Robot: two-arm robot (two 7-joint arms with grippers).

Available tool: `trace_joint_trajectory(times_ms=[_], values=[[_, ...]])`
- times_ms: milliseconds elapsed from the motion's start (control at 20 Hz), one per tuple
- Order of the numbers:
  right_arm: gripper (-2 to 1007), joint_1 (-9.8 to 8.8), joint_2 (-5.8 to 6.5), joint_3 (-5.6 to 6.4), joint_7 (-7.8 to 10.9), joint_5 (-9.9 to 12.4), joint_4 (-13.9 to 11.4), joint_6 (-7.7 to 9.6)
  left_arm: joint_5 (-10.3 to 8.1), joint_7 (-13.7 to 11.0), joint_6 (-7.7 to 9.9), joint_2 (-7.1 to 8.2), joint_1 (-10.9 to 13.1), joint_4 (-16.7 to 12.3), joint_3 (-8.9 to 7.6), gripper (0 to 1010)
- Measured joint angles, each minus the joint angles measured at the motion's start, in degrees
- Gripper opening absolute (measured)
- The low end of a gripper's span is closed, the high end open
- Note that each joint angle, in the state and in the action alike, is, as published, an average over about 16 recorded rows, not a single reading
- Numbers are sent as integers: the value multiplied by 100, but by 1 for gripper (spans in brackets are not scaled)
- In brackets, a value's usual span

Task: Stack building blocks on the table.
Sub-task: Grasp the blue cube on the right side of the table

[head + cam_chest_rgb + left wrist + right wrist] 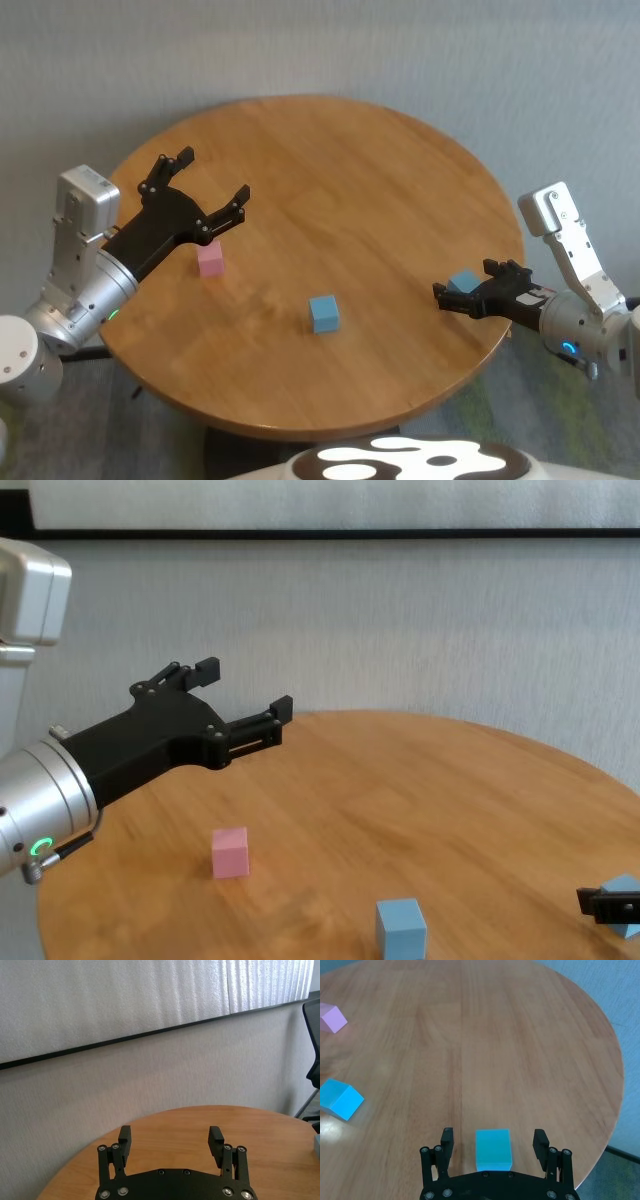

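Observation:
On the round wooden table (350, 160) lie three building blocks. The pink one (211, 259) is at the left and a light blue one (324, 313) sits near the middle front. The second light blue block (463, 282) is at the right edge. My right gripper (466, 288) is low over the table, open, with its fingers either side of that block (493, 1152) and a gap on each side. My left gripper (212, 178) hangs open and empty above the table, up and behind the pink block (230, 852).
A grey wall stands behind the table. The table's right rim (615, 1060) runs close beside the right gripper. A dark office chair (314, 1040) shows at the edge of the left wrist view.

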Motion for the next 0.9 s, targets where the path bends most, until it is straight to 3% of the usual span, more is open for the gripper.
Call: trace_joint_trajectory(times_ms=[450,900], values=[[869,-9,10,-1,-6,5,-10,-8,0,0,0,0,0,0,0,1000],[569,-13,15,-3,-9,9,-16,-13,0,0,0,0,0,0,0,1000]])
